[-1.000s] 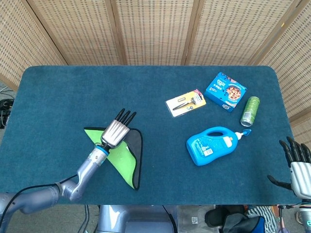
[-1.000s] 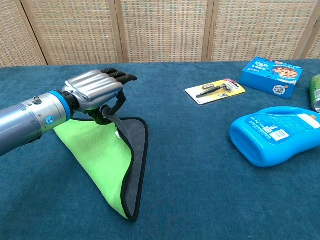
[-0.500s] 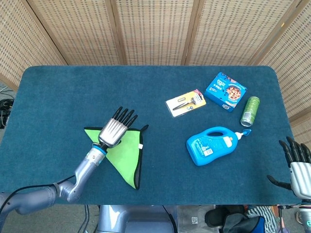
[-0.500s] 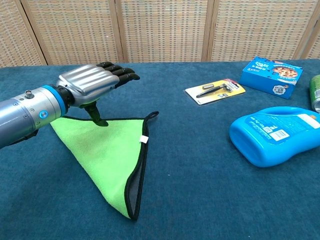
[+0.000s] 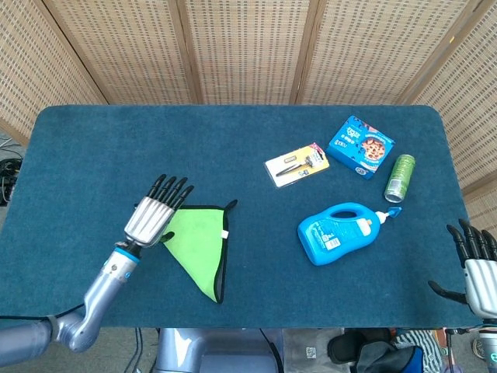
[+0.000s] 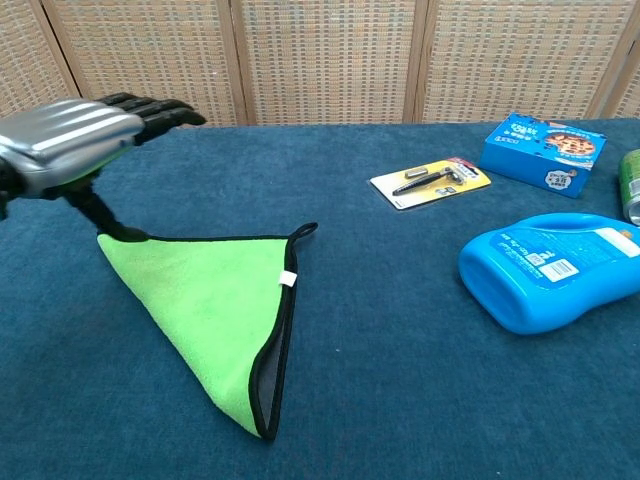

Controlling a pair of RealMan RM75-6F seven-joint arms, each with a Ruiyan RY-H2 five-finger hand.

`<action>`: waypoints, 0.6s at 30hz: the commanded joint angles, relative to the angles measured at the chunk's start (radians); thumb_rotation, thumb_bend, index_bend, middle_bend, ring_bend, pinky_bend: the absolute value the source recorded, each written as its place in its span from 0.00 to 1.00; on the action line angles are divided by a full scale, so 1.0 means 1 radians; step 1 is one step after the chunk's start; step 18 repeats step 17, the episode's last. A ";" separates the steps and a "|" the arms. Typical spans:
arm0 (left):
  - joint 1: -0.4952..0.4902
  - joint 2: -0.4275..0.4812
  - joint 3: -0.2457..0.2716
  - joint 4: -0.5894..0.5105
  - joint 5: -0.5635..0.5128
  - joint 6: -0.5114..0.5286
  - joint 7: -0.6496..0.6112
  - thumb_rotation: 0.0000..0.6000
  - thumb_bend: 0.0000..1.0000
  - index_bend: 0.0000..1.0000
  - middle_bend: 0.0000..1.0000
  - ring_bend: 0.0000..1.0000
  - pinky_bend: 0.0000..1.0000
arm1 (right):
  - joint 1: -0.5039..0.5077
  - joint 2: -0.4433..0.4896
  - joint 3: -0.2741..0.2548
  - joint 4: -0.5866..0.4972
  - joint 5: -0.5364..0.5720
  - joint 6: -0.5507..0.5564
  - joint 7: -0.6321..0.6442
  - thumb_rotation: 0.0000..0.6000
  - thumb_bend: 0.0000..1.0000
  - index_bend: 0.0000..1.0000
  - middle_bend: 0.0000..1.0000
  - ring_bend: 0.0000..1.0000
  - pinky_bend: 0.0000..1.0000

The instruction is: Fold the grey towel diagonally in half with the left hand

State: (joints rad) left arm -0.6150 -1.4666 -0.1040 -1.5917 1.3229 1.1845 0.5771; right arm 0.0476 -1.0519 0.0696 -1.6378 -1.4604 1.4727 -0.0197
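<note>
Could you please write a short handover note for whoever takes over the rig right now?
Left hand: open, holding nothing, raised at the towel's left corner.
Right hand: open, idle off the table's right front corner.
Towel: lies flat as a triangle, green side up, grey showing only at the right edge. The diagonal fold looks done.
Left: check that the edges line up, then park the left arm.

Bright even daylight, soft faint shadows, no glare, both views sharp except for the blurred left hand in the chest view

Lime-green towel (image 6: 205,310) edged black, grey inside; teal surface (image 5: 233,148); blue bottle (image 5: 340,231); green can (image 5: 400,177); silver-and-black robot hand (image 5: 155,214).
</note>
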 commanded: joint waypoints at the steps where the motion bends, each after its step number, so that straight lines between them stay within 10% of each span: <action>1: 0.127 0.115 0.096 -0.121 0.024 0.109 -0.045 1.00 0.12 0.00 0.00 0.00 0.00 | 0.001 0.001 -0.004 -0.008 -0.005 -0.001 -0.016 1.00 0.00 0.00 0.00 0.00 0.00; 18: 0.414 0.183 0.268 -0.054 0.161 0.364 -0.195 1.00 0.12 0.00 0.00 0.00 0.00 | 0.005 -0.009 -0.012 -0.024 -0.014 -0.006 -0.072 1.00 0.00 0.00 0.00 0.00 0.00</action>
